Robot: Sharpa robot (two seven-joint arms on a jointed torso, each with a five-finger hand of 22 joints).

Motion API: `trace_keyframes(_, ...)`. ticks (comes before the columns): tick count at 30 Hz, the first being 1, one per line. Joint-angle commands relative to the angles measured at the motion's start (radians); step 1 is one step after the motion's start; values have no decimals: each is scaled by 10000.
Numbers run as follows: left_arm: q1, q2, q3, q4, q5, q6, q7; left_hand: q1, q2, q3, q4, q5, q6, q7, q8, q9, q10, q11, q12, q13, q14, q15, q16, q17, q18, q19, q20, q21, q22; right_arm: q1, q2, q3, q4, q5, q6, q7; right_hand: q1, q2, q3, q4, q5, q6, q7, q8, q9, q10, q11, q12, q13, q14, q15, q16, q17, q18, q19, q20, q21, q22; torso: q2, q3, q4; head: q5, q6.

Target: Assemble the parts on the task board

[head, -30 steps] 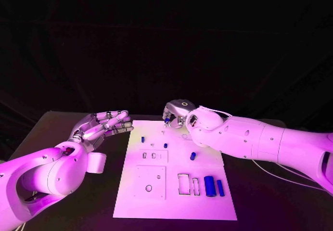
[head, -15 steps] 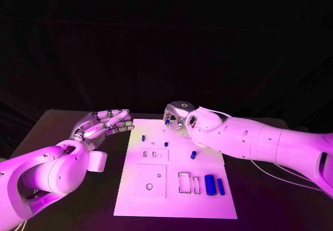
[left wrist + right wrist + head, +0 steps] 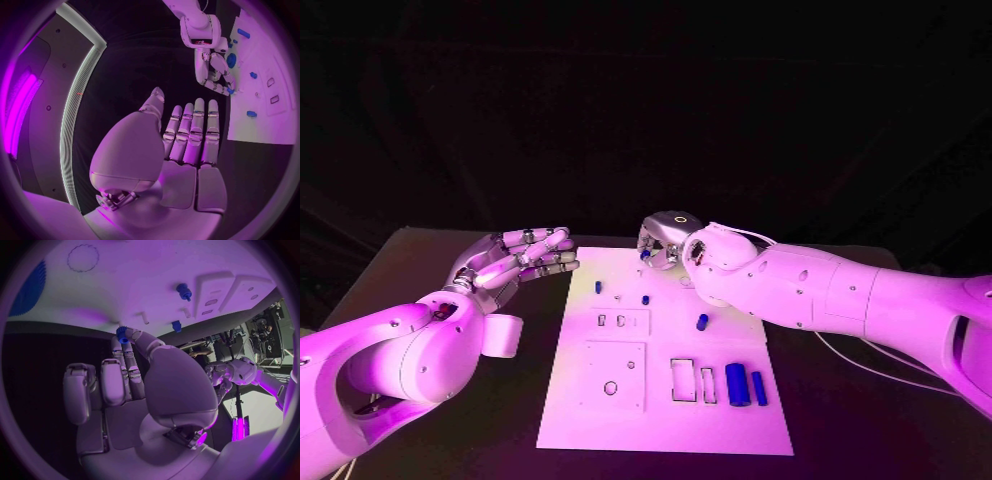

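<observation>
Fingers, left hand [image 3: 519, 258]: stretched out side by side, palm bare, holding nothing; it hovers over the table [image 3: 387, 270] just beside the left edge of the task board [image 3: 661, 420].
Fingers, right hand [image 3: 668, 240]: thumb and one fingertip pinch a small blue part [image 3: 122, 334] that looks toothed like a little gear; the other fingers are curled in beside them.
Near end of board: two long blue cylinders [image 3: 744, 385] lie next to narrow rectangular slots; a square plate with an oval hole is to their left.
Middle of board: one short blue piece [image 3: 702, 322] lies loose, and two little blue pegs [image 3: 622, 293] stand upright further on.
Far end of board: the right hand holds the pinched part low over this edge; I cannot tell if it touches the board.
Handling, my judgement: the part is probably light and stiff, smooth plastic, easy to slip or tilt. Better to hold it by the rim with two fingertips, as now, so the underside stays free for seating.
</observation>
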Motion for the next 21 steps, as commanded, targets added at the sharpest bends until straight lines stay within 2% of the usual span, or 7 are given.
trace_keyframes(1,14,18,8,28,-41,225,-6,33,32,-20,-22,29,-57,30,-48,-14,-44,9,-42,-13,3,74,-58,2,51,50,6,-30,-20,-37,45,-17,-103,1,119,36,1,-57,41,8,53,-12,5,-38,17,166,-113,2,36,308,-44,28,-14,-85,91,23,19,1053,11,-6,-1,11,1)
trace_keyframes(14,15,41,8,7,-41,244,-42,33,34,-23,-26,29,-62,32,-54,-15,-51,12,-51,-14,2,76,-65,2,50,50,7,-32,-23,-47,181,-20,-306,54,303,38,-157,-227,76,104,-91,-259,67,-182,8,-59,-37,-115,3,254,19,-43,-174,-44,-39,73,-83,898,7,-7,1,15,-21)
trace_keyframes(16,15,42,8,4,-41,243,-45,33,34,-23,-26,29,-62,32,-54,-15,-51,12,-51,-14,2,76,-65,2,50,50,7,-32,-23,-47,181,-21,-331,56,293,28,-276,-354,81,166,-118,-600,167,-246,-57,-400,48,-146,-61,176,108,-203,-427,18,-229,123,-253,632,7,-6,0,16,-18)
trace_keyframes(17,15,42,8,3,-41,241,-47,33,35,-24,-27,29,-63,32,-55,-15,-52,12,-53,-15,2,76,-67,2,50,50,7,-33,-24,-47,172,-22,-330,57,264,32,-374,-467,62,216,-144,-972,209,-225,-134,-711,122,-100,-121,88,154,-389,-702,82,-426,182,-437,353,6,-5,-6,23,-11)
trace_keyframes(18,15,41,8,1,-41,240,-49,33,39,-29,-32,29,-69,33,-63,-16,-61,14,-65,-16,1,78,-77,1,50,51,8,-36,-28,-47,144,-22,-308,57,197,39,-444,-607,-21,254,-158,-1335,228,-234,-205,-1160,185,-123,-206,-59,218,-739,-1211,207,-779,234,-780,-157,6,-6,-8,26,-9)
trace_keyframes(21,15,34,8,-10,-41,239,-51,33,39,-29,-32,29,-69,33,-63,-16,-61,14,-65,-16,1,78,-77,1,50,51,8,-36,-28,-46,9,-23,-162,53,98,65,-485,-726,-264,314,-177,-1672,209,-217,-261,-1530,230,-72,-258,-141,237,-1007,-1574,299,-1032,288,-1076,-545,9,-3,-16,32,-2)
